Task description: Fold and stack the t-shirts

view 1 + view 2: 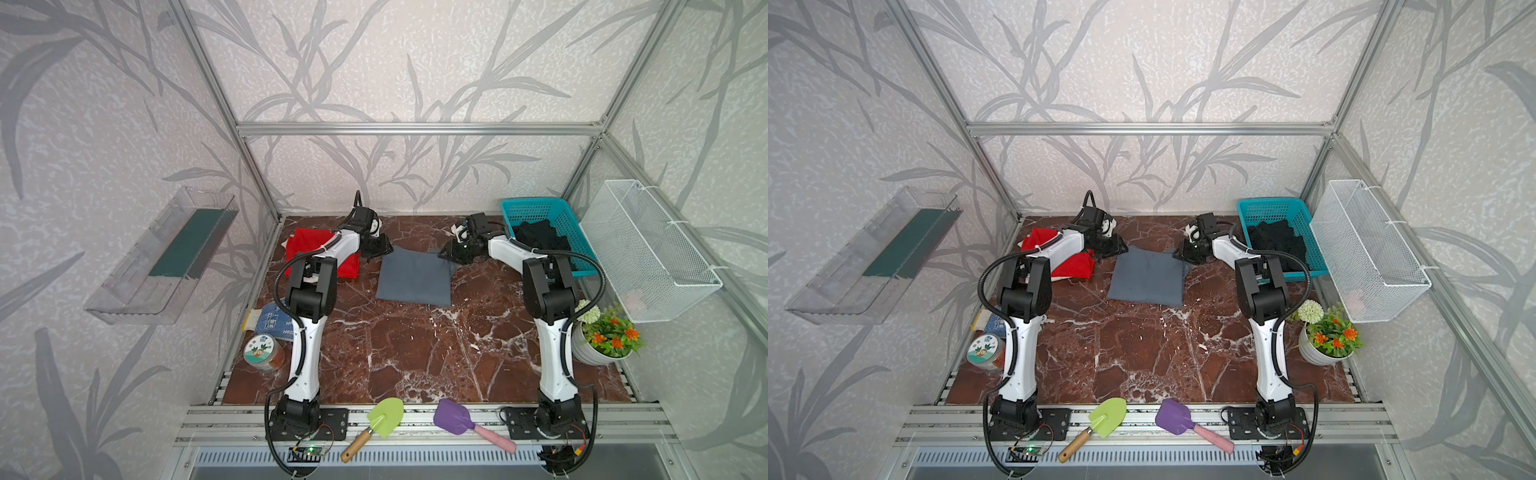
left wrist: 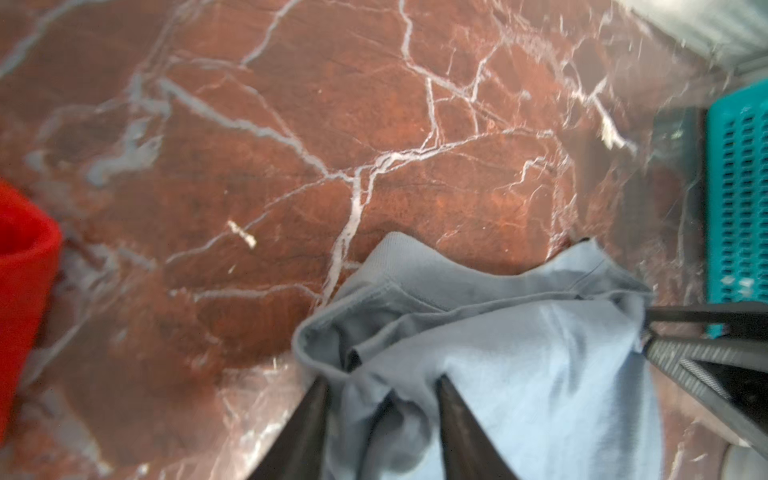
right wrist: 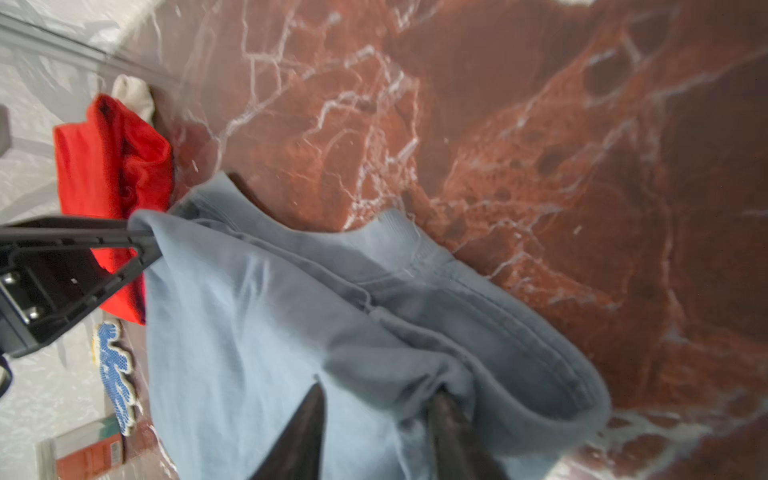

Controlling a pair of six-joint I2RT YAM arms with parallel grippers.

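Ben: Closest lie the trowel (image 1: 384, 417) and the spade (image 1: 453, 417), on the front rail between the two arm bases. What's behind them?

Ana: By size, first the desk (image 1: 415, 361), red-brown marble. Midway across it, toward the far edge, the grey shirt (image 1: 415, 276) lies folded into a rough rectangle with its collar on the far side.

Ben: And the other two?

Ana: At the far left corner the red shirt (image 1: 303, 243) lies folded, partly under the left arm. It is near the grey one, with a strip of desk between them. At the far right corner the black shirt (image 1: 536, 237) sits crumpled inside the basket (image 1: 532, 204).

Ben: Where are the grippers?

Ana: In both top views the left gripper (image 1: 380, 249) is at the grey shirt's far left corner and the right gripper (image 1: 446, 254) is at its far right corner.

Ben: Pinching it?

Ana: I cannot tell for either. In each wrist view the two fingers (image 2: 316, 415) stand apart with grey cloth bunched between them, and the right pair (image 3: 307, 424) looks the same. Whether the cloth is squeezed doesn't show.

Ben: Anything smaller?

Ana: At the left edge there's the glove (image 1: 270, 320), partly behind the left arm, and the jar (image 1: 264, 353) is just in front of it.
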